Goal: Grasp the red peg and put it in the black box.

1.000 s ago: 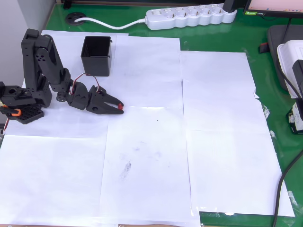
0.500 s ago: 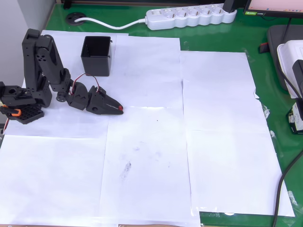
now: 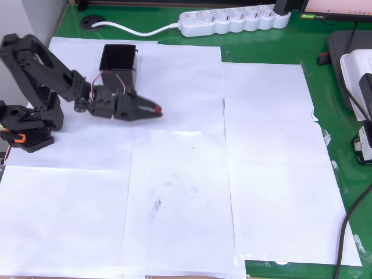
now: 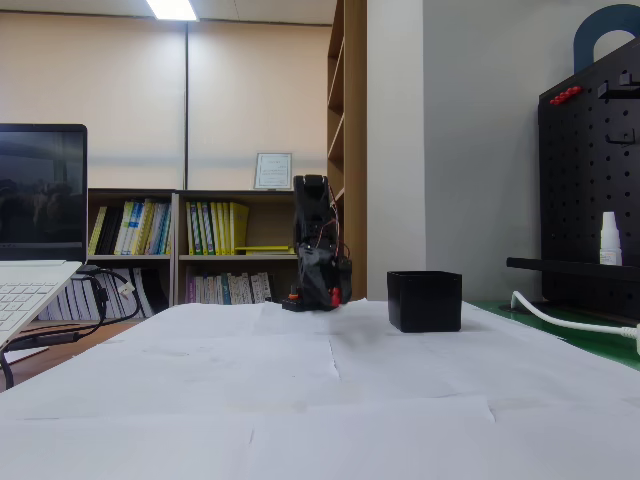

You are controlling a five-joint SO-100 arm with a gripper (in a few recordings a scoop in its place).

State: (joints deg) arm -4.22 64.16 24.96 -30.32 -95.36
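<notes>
My black gripper is shut on the tiny red peg, which shows as a red dot at the fingertips. The gripper points right in the overhead view and hangs over the white paper, just below and to the right of the black box. That box stands open-topped at the upper left, and I see nothing in it. In the fixed view the arm stands at the far end of the table with the red peg low at its tip. There the black box sits to its right.
White paper sheets cover a green mat. A white power strip and its cable lie along the top edge. A laptop and a black cable are at the side. The arm's base is at the left.
The arm has risen and carried the gripper with the red peg up and to the right in the overhead view, closer to the black box. The gripper stays shut.
</notes>
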